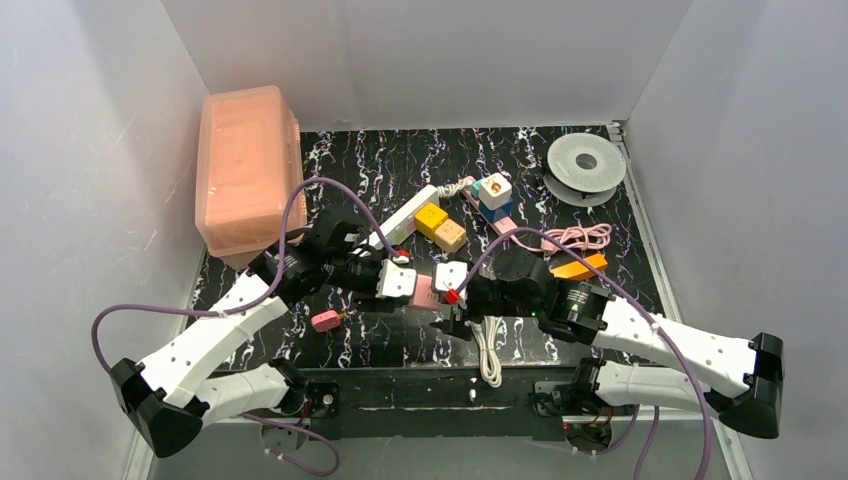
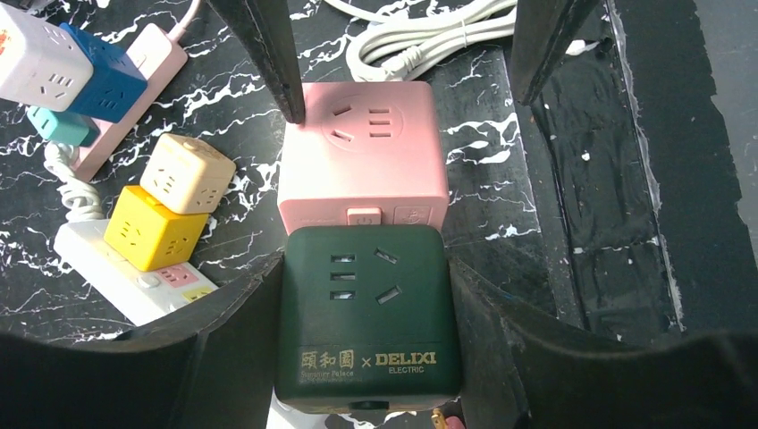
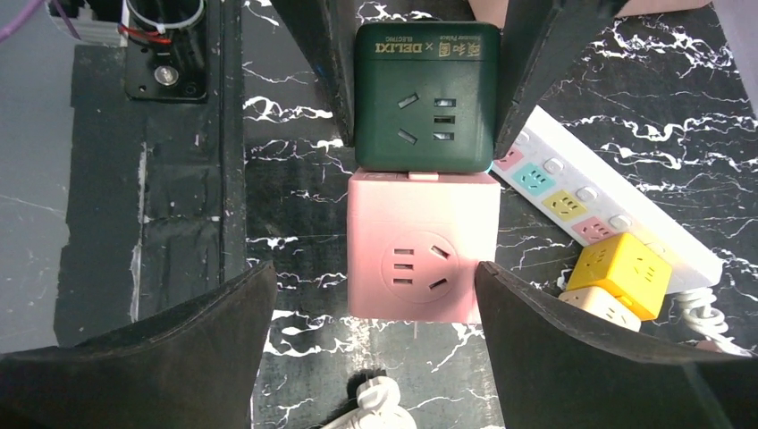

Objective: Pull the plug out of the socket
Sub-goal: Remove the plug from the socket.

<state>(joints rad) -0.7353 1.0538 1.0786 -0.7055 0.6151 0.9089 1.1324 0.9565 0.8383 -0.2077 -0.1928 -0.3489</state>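
The long white power strip [image 1: 398, 224] lies at mid-table with a yellow cube [image 1: 431, 217] and a beige cube [image 1: 451, 236] on its end; it also shows in the left wrist view [image 2: 134, 284] and the right wrist view [image 3: 617, 219]. My left gripper [image 2: 365, 268] is shut on a dark green socket cube [image 2: 366, 313], which is butted against a pink socket cube [image 2: 362, 156]. My right gripper [image 3: 375, 268] is open and straddles the pink cube [image 3: 425, 246]; one finger [image 3: 536, 331] touches its side, the other stands apart. In the top view both grippers [image 1: 397, 283] [image 1: 452, 287] meet over the pink cube [image 1: 424, 293].
A coiled white cord [image 1: 488, 352] lies by the near edge. A small pink plug [image 1: 325, 321] lies left of it. A salmon plastic box [image 1: 245, 170] stands far left, a grey spool [image 1: 586, 165] far right. A slim pink bar [image 1: 503, 226] with cubes, a pink cable [image 1: 582, 238] and an orange block [image 1: 580, 267] lie behind my right arm.
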